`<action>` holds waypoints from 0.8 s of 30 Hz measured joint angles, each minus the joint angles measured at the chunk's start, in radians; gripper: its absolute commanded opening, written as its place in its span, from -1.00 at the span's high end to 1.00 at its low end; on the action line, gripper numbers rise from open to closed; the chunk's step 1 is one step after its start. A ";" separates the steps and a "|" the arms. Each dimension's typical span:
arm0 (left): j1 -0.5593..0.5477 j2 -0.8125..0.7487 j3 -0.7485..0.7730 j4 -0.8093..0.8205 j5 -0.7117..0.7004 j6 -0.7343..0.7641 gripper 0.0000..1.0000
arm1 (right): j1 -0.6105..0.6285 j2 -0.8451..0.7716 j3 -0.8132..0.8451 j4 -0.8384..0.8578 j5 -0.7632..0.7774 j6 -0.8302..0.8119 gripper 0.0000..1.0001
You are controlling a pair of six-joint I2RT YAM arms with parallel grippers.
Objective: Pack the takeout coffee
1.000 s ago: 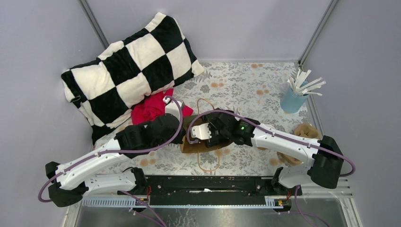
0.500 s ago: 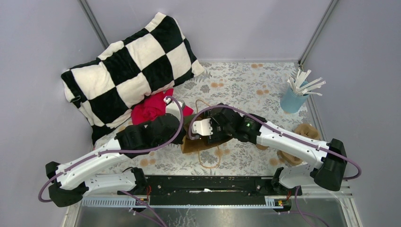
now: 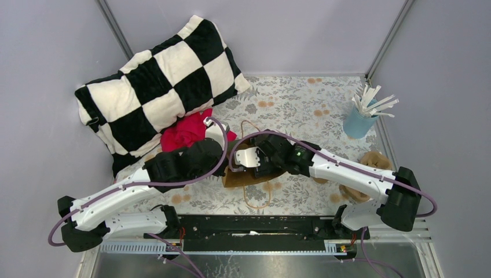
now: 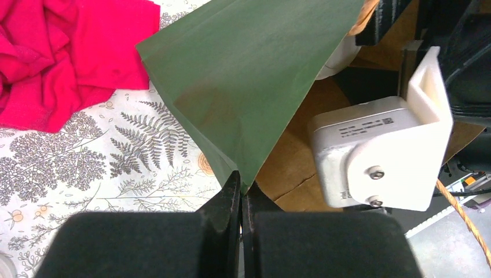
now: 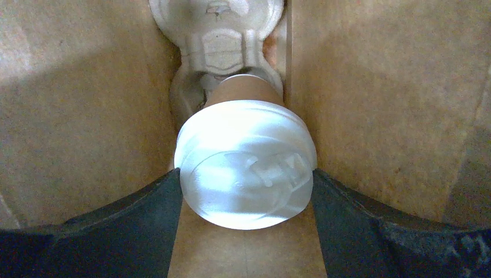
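The coffee cup [image 5: 246,168] is small and brown, with a round white lid [image 5: 249,191] on it. The lid is shiny and has raised marks on top. From the right wrist view the lid faces the camera and the brown part [image 5: 240,90] points away.

The cup is inside a brown paper bag [image 5: 376,87]. Brown walls stand on both sides of it. At the far end of the bag sits a pale cardboard cup tray [image 5: 217,35]. The brown end of the cup reaches that tray, but I cannot tell if it sits in a hole.

The right claw [image 5: 246,200] is open wide and holds the cup. Its black fingers [image 5: 156,202] press on the two sides of the lid.

The left claw [image 4: 240,197] is closed tight. It pinches the corner of a dark green paper flap [image 4: 243,75] at the mouth of the bag and holds it up.

The bag lies on a tablecloth [image 4: 87,162] with leaves and flowers on it. A red cloth [image 4: 58,52] lies just beside the bag. Behind the cloth leans a black and white checked pillow [image 3: 156,81]. A blue cup [image 3: 360,121] full of white sticks stands far off in the right corner.
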 measured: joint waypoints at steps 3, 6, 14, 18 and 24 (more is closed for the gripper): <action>0.000 0.005 0.004 -0.002 0.000 0.014 1.00 | -0.002 0.012 -0.011 0.020 -0.004 0.000 -0.36; 0.000 0.005 0.005 -0.005 0.000 0.019 1.00 | -0.004 0.034 -0.016 0.040 -0.002 -0.001 -0.36; 0.000 0.005 0.009 -0.014 0.000 0.027 1.00 | -0.006 0.042 -0.042 0.071 0.008 -0.001 -0.36; 0.000 0.005 0.011 -0.019 -0.002 0.033 1.00 | -0.006 0.042 -0.042 0.069 0.012 0.000 -0.36; 0.000 0.005 0.011 -0.020 -0.003 0.038 1.00 | -0.010 0.038 -0.041 0.060 0.013 0.009 -0.36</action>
